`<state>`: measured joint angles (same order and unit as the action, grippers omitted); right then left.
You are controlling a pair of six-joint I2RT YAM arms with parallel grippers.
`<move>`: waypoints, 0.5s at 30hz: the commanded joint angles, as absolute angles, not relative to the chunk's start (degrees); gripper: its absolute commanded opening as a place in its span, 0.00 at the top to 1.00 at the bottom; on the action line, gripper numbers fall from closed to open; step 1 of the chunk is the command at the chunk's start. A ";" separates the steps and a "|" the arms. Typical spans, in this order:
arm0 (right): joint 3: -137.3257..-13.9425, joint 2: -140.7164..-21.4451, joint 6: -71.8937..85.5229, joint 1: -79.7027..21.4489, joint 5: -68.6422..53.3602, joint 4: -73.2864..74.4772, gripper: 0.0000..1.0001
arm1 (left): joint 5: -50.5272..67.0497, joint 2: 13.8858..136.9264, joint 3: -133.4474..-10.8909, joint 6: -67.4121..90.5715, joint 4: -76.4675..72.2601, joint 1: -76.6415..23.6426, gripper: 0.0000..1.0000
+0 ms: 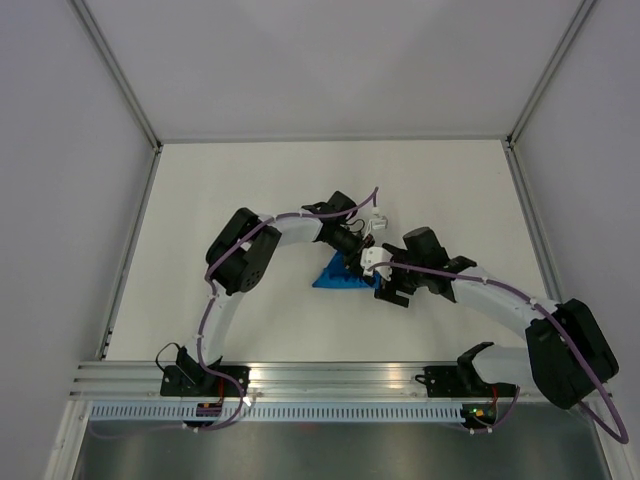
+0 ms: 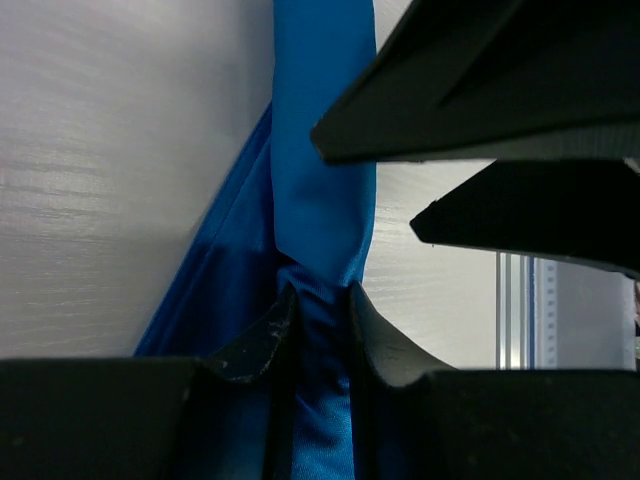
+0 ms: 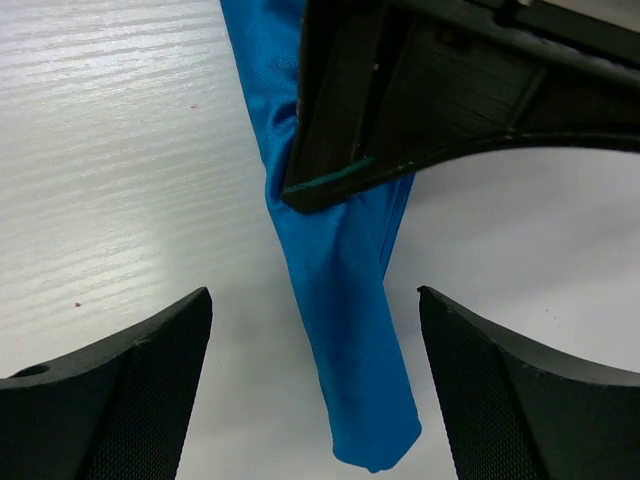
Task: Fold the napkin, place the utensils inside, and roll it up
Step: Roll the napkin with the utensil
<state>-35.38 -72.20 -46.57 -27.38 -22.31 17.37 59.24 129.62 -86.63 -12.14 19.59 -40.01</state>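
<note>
The napkin (image 1: 335,277) is a bright blue cloth lying mid-table, partly gathered into a narrow roll, the rest still spread flat. In the left wrist view the roll (image 2: 320,150) runs up the frame, and my left gripper (image 2: 320,295) is shut on it, both fingers pinching the cloth. In the right wrist view my right gripper (image 3: 314,292) stands open, one finger on each side of the roll's free end (image 3: 350,350) without touching it. From above, the left gripper (image 1: 358,252) and right gripper (image 1: 378,275) meet over the cloth's right end. The utensils are hidden.
The white table (image 1: 250,200) is boxed in by grey walls on three sides. An aluminium rail (image 1: 330,375) runs along the near edge by the arm bases. The right gripper's black fingers (image 2: 500,80) crowd the left wrist view, close to the roll.
</note>
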 commanded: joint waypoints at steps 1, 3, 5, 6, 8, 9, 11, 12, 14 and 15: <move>-33.32 -71.63 -47.72 -30.93 -15.48 9.58 0.11 | 57.22 134.29 -87.27 -11.52 27.68 -39.90 0.98; -32.26 -72.24 -47.72 -33.21 -13.46 7.83 0.12 | 57.39 134.30 -87.45 -11.16 27.86 -39.81 0.98; -30.94 -72.77 -47.81 -34.45 -12.22 6.60 0.13 | 57.48 134.30 -87.63 -11.08 27.86 -39.73 0.98; -30.50 -73.47 -47.90 -35.58 -10.82 5.20 0.15 | 57.48 134.30 -87.71 -11.07 27.95 -39.81 0.98; -29.62 -74.53 -48.08 -36.56 -9.06 3.79 0.17 | 57.57 134.30 -87.89 -11.07 28.04 -39.81 0.98; -29.27 -75.49 -48.08 -37.43 -8.27 2.39 0.19 | 57.57 134.21 -87.89 -11.07 28.21 -39.73 0.98; -29.00 -76.55 -48.16 -37.88 -6.68 0.97 0.24 | 57.57 134.21 -87.98 -11.25 28.47 -39.64 0.98; -29.00 -76.81 -48.16 -37.97 -6.51 0.79 0.27 | 57.57 134.21 -87.89 -11.16 28.65 -39.64 0.98; -28.83 -76.99 -48.16 -38.06 -6.24 0.62 0.33 | 57.57 134.12 -87.98 -11.34 28.65 -39.55 0.97; -28.74 -77.08 -48.16 -38.06 -6.24 0.79 0.40 | 57.57 133.95 -88.07 -11.34 28.74 -39.46 0.94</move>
<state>-29.76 -76.14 -47.88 -37.78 -9.47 2.79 62.22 131.31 -88.29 -11.14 25.12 -39.62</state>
